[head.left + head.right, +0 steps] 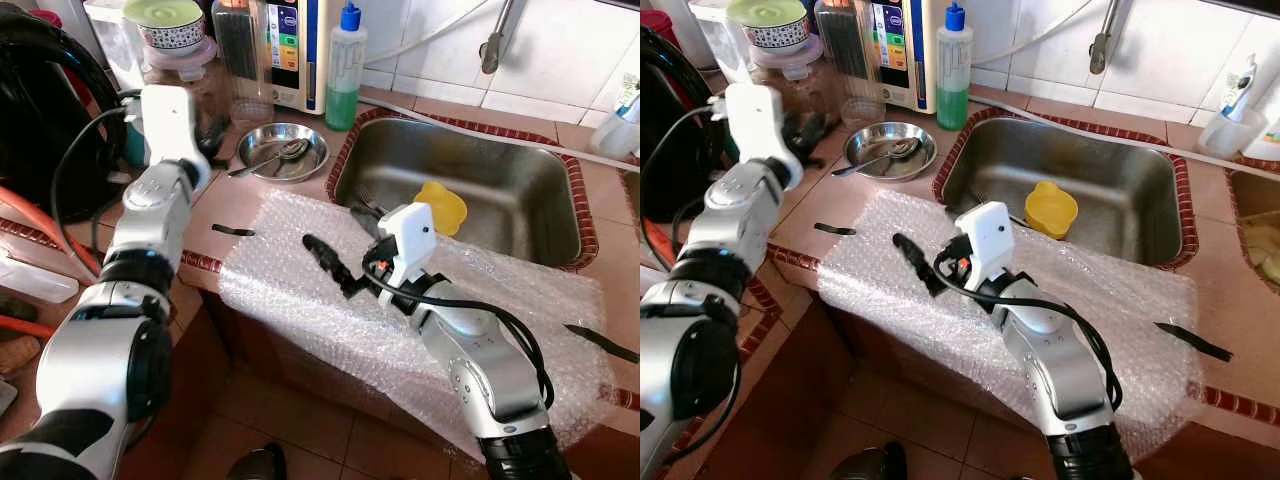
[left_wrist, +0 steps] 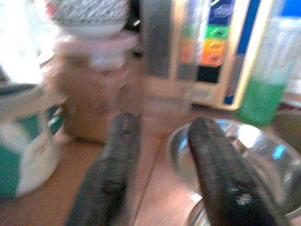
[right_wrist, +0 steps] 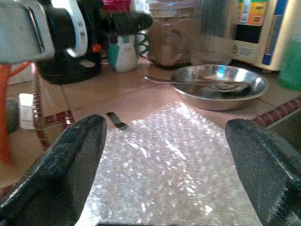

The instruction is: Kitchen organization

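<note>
Hovering left tool (image 2: 160, 169) open beside steel bowl (image 1: 283, 151), labels unreadable

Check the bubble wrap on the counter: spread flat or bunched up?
Spread flat. The bubble wrap lies as one open sheet along the counter's front edge beside the sink, with the open right hand over it.

Home kitchen. Steel sink (image 1: 1160, 215) sitting in a tiled counter (image 1: 1230, 310) with a tap (image 1: 1102, 40) hanging above on the white-tiled wall (image 1: 1160, 50). Green dish soap bottle (image 1: 953, 70), steel dish (image 1: 890, 150) holding a spoon (image 1: 875, 158), jars (image 1: 180, 60) and a countertop appliance (image 1: 285, 50) lining up behind. Bubble wrap (image 1: 1040, 290) lying over the counter edge.
</note>
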Tool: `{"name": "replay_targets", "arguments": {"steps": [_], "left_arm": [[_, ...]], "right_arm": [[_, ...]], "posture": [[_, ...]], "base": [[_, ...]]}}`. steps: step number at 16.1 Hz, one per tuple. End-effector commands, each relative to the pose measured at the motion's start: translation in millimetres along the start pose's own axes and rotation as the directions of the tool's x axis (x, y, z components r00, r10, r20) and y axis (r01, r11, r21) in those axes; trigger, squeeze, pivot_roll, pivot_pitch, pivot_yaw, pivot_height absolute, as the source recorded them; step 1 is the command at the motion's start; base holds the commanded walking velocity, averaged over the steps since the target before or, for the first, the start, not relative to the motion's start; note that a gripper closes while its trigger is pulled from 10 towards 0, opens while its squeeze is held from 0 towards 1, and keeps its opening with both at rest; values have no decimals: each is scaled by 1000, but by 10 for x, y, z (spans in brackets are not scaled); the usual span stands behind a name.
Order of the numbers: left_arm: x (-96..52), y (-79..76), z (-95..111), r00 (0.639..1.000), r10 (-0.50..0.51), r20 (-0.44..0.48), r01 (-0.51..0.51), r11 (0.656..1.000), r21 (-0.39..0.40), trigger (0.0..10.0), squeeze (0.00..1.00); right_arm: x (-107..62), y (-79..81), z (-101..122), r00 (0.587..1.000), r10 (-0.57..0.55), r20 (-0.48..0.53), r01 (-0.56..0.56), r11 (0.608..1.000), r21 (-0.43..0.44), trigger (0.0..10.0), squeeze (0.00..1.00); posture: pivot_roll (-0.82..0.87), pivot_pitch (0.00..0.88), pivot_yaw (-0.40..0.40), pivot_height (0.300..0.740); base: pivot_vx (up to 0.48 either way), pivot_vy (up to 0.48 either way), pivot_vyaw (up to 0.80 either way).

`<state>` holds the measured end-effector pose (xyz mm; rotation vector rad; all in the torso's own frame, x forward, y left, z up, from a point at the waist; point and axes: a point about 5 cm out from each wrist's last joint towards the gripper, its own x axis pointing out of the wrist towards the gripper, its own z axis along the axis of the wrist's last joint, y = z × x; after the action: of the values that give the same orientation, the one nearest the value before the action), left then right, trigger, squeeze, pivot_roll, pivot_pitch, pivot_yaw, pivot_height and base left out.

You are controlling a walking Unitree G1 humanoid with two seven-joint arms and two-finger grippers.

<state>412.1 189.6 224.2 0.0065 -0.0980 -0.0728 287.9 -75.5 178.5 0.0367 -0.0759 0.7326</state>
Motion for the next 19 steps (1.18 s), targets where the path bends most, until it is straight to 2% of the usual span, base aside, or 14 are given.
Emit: {"name": "replay_targets", "arguments": {"steps": [1, 5, 9, 11, 13, 16, 17, 19], "left_arm": [[-44, 87, -74, 999, 39, -18, -39, 999, -7, 10000, 1000], [-128, 16, -302, 997, -5, -72, 2, 999, -34, 10000, 1000], [-120, -102, -329, 995, -75, -70, 71, 995, -71, 10000, 1000], [-113, -129, -285, 993, -106, -52, 104, 994, -25, 10000, 1000], [-118, -120, -209, 995, -100, 12, 100, 995, 11, 10000, 1000], [-157, -165, -198, 987, -152, 57, 145, 984, 99, 10000, 1000], [-187, -165, -275, 986, -163, 28, 156, 974, 163, 10000, 1000], [-221, -117, -375, 991, -134, -3, 132, 971, 198, 10000, 1000]], "right_arm": [[-7, 61, 32, 999, 40, 11, -40, 999, 6, 10000, 8], [0, 92, 33, 998, 56, 18, -56, 998, 10, 10000, 8], [-3, 101, 30, 998, 62, 13, -62, 998, 8, 10000, 8], [-11, 92, 27, 998, 55, 11, -55, 998, 5, 10000, 8], [-27, 89, 15, 999, 49, 8, -49, 999, 7, 10000, 4], [-19, 92, 15, 999, 50, 9, -50, 999, 8, 10000, 0], [-14, 90, 20, 999, 51, 9, -52, 999, 5, 10000, 4], [-14, 82, 24, 999, 51, 8, -51, 999, 2, 10000, 4]], "posture": [[-1, 91, 18, 740], [5, 90, 16, 740], [0, 92, 15, 740], [-3, 93, 17, 740], [-3, 96, 22, 740], [0, 96, 17, 740], [0, 96, 16, 740], [-3, 96, 15, 740]], "base": [[0, 0, 0], [0, 0, 0], [0, 0, 0], [0, 0, 0], [0, 0, 0], [0, 0, 0], [0, 0, 0], [0, 0, 0]]}}
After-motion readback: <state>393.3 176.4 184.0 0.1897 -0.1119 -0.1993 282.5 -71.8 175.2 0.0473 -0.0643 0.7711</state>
